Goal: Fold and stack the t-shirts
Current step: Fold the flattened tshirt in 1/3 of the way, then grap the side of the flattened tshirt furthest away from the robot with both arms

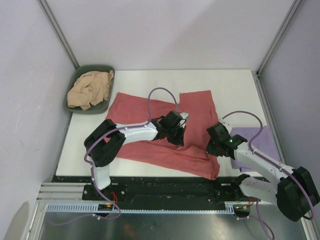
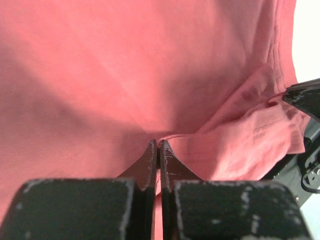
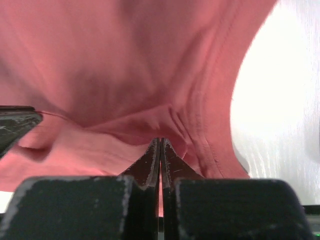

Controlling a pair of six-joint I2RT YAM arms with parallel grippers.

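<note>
Tee (image 1: 195, 106) edge in right tool (image 3: 160, 142)

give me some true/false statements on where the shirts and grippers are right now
1. The left gripper and the right gripper are each shut on the salmon-red t-shirt. True.
2. The tan-beige t-shirt lies flat on the table. False: it is bunched up in the dark green bin at the far left corner.
3. The lavender t-shirt lies at the table's right edge. True.
4. The salmon-red t-shirt is folded into a neat square. False: it lies spread and rumpled across the table's middle.
</note>
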